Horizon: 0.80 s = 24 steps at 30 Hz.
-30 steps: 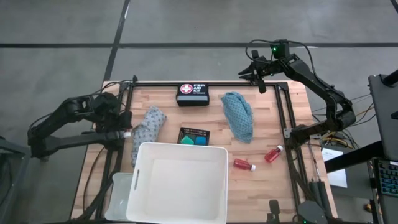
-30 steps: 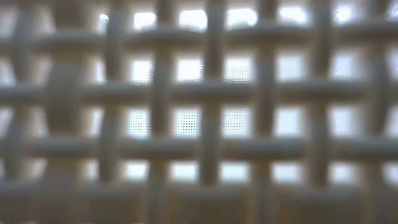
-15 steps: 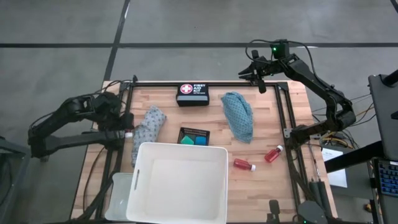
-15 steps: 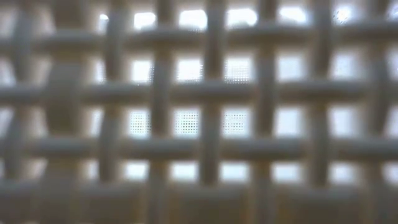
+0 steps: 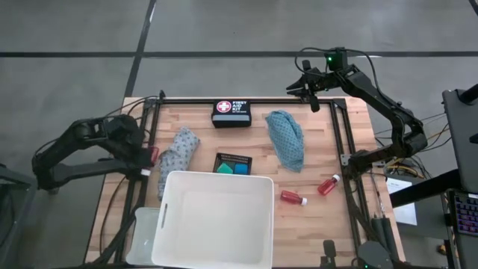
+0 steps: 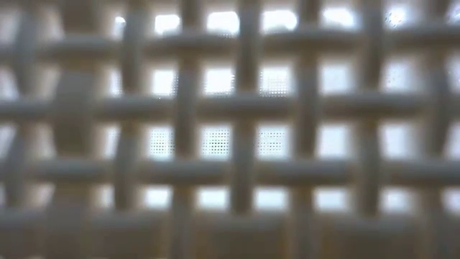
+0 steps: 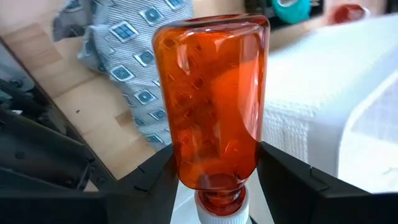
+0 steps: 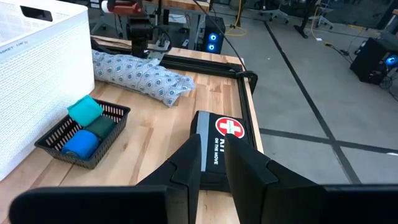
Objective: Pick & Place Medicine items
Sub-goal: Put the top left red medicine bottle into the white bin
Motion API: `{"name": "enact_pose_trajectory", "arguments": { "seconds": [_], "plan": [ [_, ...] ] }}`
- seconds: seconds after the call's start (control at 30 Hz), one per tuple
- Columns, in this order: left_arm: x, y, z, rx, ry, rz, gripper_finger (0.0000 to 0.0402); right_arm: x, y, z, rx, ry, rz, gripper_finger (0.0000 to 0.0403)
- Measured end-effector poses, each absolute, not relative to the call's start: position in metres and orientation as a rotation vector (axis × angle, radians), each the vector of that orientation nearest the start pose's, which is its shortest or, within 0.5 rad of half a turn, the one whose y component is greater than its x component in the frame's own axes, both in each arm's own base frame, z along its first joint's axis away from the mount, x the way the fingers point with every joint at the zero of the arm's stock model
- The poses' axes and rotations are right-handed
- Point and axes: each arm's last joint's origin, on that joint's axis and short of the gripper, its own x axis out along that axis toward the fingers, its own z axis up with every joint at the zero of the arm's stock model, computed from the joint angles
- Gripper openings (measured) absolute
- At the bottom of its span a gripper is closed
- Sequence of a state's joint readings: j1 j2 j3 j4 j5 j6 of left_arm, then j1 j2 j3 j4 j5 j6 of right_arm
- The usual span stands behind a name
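Red glass fills my left wrist view — a small red bottle (image 7: pixel 211 99) sits clamped between my left gripper's (image 7: pixel 214 186) two dark fingers, white cap down by the palm. In the high view that left gripper (image 5: pixel 146 155) sits at the left edge of the wooden table (image 5: pixel 328 149), in the left middle of the frame, the bottle showing as a red spot right beside the grey patterned cloth (image 5: pixel 176 155).

My right gripper (image 5: pixel 308 88) hangs over the table's far right corner, upper right of centre, its fingers pinched nearly together with nothing between them.

Two more red bottles (image 5: pixel 293 197) (image 5: pixel 328 184) lie on the boards at the lower right, near each other but not touching. A teal cloth (image 5: pixel 287 139) is bunched above them, right of centre. Just below centre a black mesh tray (image 5: pixel 233 157) holds the blue and green tubs (image 5: pixel 233 169), and it sits against the far rim of the big white tub (image 5: pixel 215 220). A first aid kit box (image 5: pixel 230 113) rests near the far edge — upper centre.

White lattice bars (image 6: pixel 230 129), blurred, fill the low view.
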State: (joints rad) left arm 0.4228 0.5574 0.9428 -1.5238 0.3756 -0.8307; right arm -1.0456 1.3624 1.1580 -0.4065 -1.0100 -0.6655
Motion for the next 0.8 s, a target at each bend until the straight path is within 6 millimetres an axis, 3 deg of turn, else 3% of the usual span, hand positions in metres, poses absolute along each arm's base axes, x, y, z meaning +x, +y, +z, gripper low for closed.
{"name": "enact_pose_trajectory", "arguments": {
  "seconds": [0.37,0.6,0.8],
  "plan": [
    [0.041,0.006,0.319,-0.98,0.779,0.304,0.0198,0.164,-0.235,0.323,-0.137,0.306,0.069,0.0068],
    [0.039,0.007,0.342,-0.843,0.639,0.271,0.0199,0.164,-0.235,0.323,-0.137,0.306,0.07,0.0068],
    [0.037,0.006,0.354,-0.825,0.58,0.275,0.0205,0.164,-0.235,0.323,-0.137,0.306,0.07,0.0068]
  ]
}}
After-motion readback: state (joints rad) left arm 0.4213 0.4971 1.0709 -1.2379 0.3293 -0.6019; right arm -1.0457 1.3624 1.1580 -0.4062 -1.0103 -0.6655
